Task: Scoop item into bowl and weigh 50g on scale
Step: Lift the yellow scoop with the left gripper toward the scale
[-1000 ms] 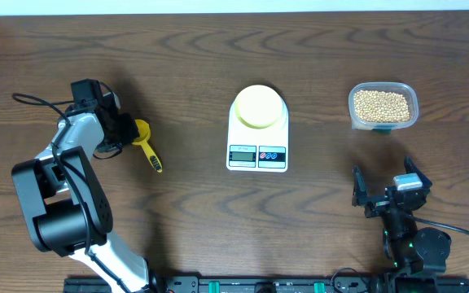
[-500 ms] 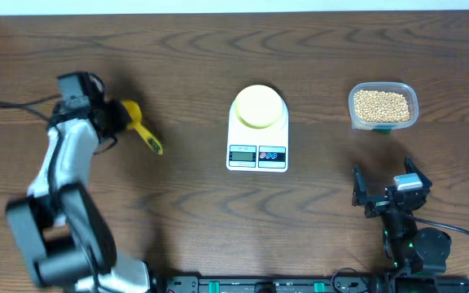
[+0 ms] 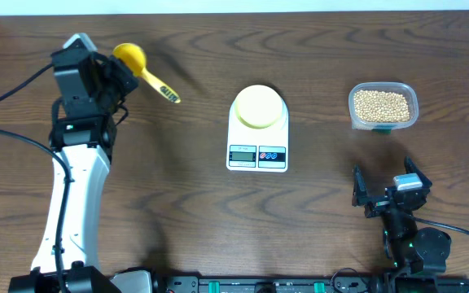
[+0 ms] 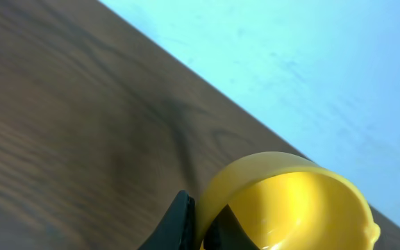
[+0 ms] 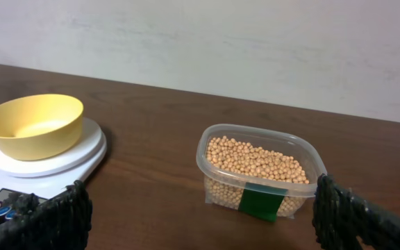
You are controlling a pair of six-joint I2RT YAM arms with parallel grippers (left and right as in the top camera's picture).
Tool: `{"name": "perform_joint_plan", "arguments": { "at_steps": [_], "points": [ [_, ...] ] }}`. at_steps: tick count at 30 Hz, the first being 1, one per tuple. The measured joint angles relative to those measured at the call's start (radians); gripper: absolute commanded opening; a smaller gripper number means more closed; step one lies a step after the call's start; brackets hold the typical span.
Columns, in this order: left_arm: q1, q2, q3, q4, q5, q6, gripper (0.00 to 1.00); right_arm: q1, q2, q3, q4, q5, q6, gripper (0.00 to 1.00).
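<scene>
The left jaws pinch the yellow scoop [image 3: 130, 55] by its cup's rim, above the tabletop's [image 3: 202, 212] far-left part; its handle runs diagonally, pointing right and toward the near edge; the right jaws stand spread, the beans [image 3: 382, 104] in a clear container [image 3: 411, 96] ahead of them; the bowl [image 3: 258, 106] sits on the scale [image 3: 257, 155].
</scene>
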Motion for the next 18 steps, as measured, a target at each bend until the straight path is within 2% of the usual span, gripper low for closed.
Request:
{"name": "perform_joint_plan", "arguments": {
  "at_steps": [11, 18],
  "points": [
    [-0.071, 0.004, 0.000, 0.035, 0.000, -0.106, 0.08, 0.000, 0.000, 0.000, 0.000, 0.000, 0.000, 0.99],
    [-0.072, 0.004, 0.000, 0.006, 0.000, -0.266, 0.08, 0.000, 0.000, 0.000, 0.000, 0.000, 0.000, 0.99]
  ]
}}
